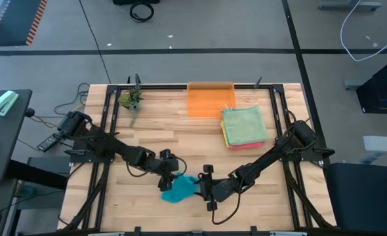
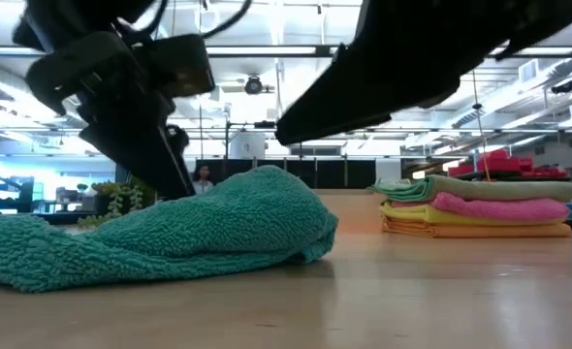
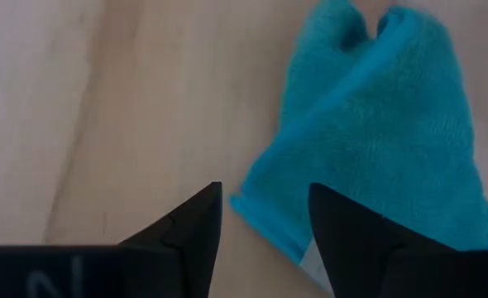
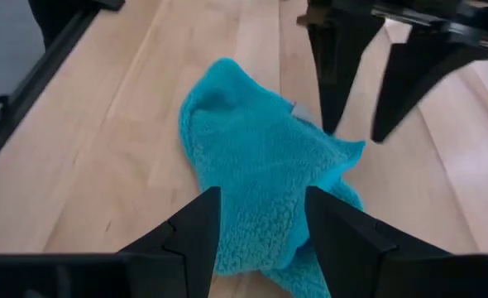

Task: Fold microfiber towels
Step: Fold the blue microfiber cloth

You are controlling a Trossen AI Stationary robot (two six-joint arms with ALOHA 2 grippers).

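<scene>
The teal microfiber towel (image 1: 178,188) lies crumpled near the wooden table's (image 1: 154,124) front edge, between the two grippers, while a stack of folded towels (image 1: 244,126) sits well apart at the back right beside a translucent orange bin (image 1: 209,99). The left gripper (image 3: 265,217) hangs open over one towel corner. The right gripper (image 4: 260,219) hangs open over the opposite side, holding nothing.
</scene>
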